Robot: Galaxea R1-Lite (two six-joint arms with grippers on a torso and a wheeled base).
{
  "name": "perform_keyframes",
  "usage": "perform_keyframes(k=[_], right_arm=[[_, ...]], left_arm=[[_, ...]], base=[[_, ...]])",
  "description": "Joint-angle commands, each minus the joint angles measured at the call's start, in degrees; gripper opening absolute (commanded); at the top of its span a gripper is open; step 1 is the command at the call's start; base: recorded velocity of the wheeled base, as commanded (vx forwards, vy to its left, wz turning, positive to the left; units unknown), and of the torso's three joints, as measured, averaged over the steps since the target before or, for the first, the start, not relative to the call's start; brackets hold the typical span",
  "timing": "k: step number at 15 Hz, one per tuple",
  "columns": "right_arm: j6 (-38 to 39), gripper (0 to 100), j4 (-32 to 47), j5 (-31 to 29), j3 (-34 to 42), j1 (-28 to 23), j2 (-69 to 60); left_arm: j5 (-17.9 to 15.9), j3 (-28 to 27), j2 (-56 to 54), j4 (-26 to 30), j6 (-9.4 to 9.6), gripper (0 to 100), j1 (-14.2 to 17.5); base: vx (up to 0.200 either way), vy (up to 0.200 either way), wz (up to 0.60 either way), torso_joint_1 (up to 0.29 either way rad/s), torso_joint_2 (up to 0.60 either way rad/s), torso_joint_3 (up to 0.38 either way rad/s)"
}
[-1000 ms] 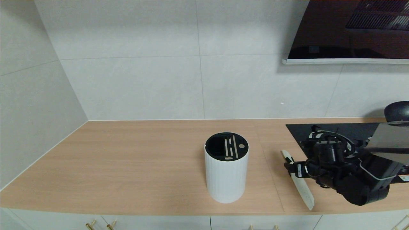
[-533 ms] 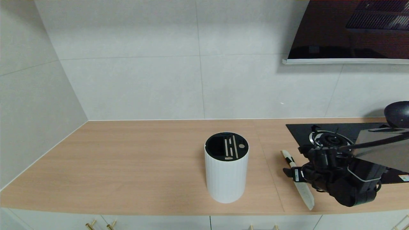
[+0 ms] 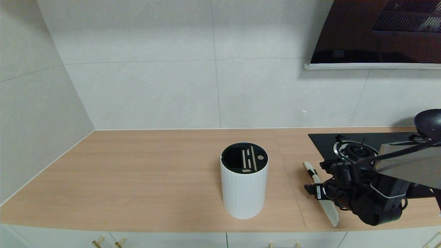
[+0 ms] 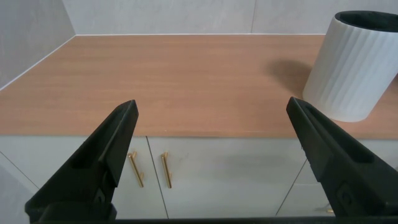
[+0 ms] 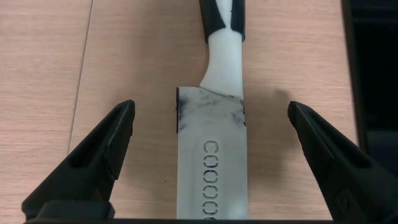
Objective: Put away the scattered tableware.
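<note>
Shows 1 white ribbed holder [image 3: 244, 187] upright on the wooden counter [image 3: 137, 172], slotted top up. Finds 1 pale knife [image 3: 330, 212] flat to its right, handle toward the wall [image 3: 155, 96], blade toward the front edge. Has the right gripper [image 3: 318, 192] over the knife's middle, beside the black hob [image 3: 322, 140].

Bright, even light throughout; the white knife holder [image 4: 357, 68] casts a soft shadow across the wooden surface [image 4: 186, 74].
</note>
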Motion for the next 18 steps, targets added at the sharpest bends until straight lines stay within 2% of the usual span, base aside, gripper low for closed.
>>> perform_keyframes(k=[1,7,8,18], right_arm=[[0.0,100,0.0,0.0,0.0,0.0,0.2],[-0.2,100,0.1,-0.1,-0.1,0.0,1.1],[-0.2,0,0.1,-0.1,-0.1,0.0,1.2],[-0.2,0,0.0,-0.3,-0.6,0.0,0.8]], left_arm=[[0.0,0.0,0.0,0.0,-0.02,100,0.0],[0.0,0.0,0.0,0.0,-0.02,100,0.0],[0.0,0.0,0.0,0.0,-0.02,100,0.0],[0.0,0.0,0.0,0.0,-0.11,100,0.0]], base=[[0.0,0.0,0.0,0.0,0.0,0.0],[0.0,0.0,0.0,0.0,0.0,0.0],[0.0,0.0,0.0,0.0,0.0,0.0],[0.0,0.0,0.0,0.0,0.0,0.0]])
